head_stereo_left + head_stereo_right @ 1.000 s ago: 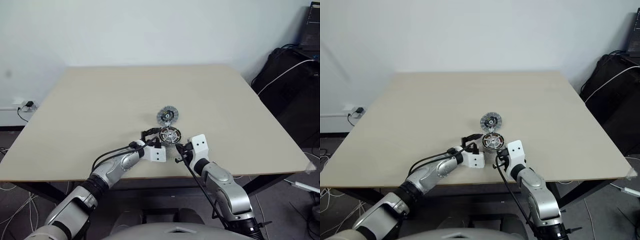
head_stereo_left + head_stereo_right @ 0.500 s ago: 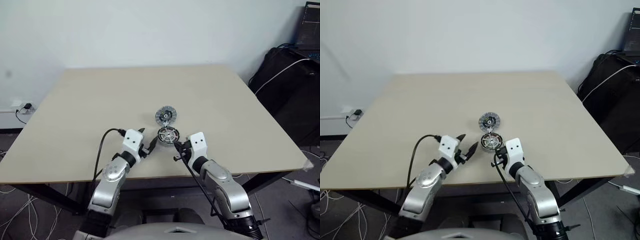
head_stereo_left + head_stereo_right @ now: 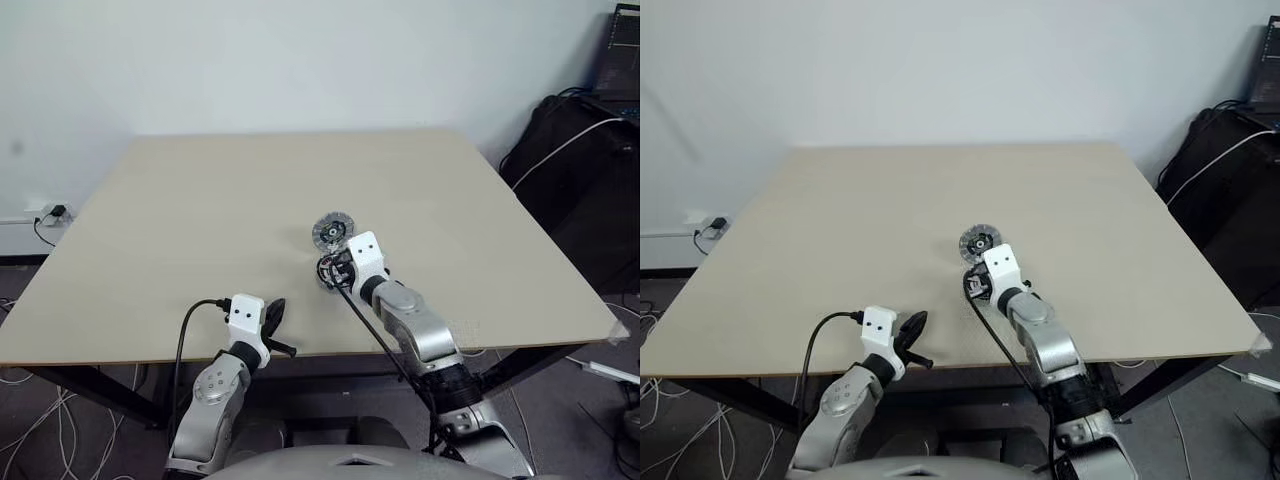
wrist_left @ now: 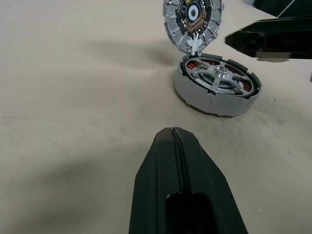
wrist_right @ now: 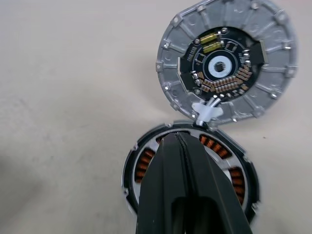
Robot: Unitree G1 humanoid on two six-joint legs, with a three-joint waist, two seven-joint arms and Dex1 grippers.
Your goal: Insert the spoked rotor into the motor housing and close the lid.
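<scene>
The broad beige table top [image 3: 200, 200] lay bare around the parts, leaving room on every side. The round motor housing with copper windings [image 4: 217, 85] sat near the front middle, its silver spoked rotor [image 4: 218, 78] seated inside. The round silver lid [image 5: 226, 61], standing open just behind and joined to the housing by a small white link, blocked approach from the rear. The right gripper [image 5: 187, 161], fingers pressed together, hung directly over the housing, blocking the way from above. The left gripper [image 4: 173, 141], likewise closed, stood well apart near the front edge, with bare table between it and the housing.

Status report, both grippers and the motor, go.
Left gripper shut, empty, clear of motor housing. Right gripper shut, over the seated spoked rotor. Lid open, tilted up at the housing's rear edge. Right gripper in the way.
</scene>
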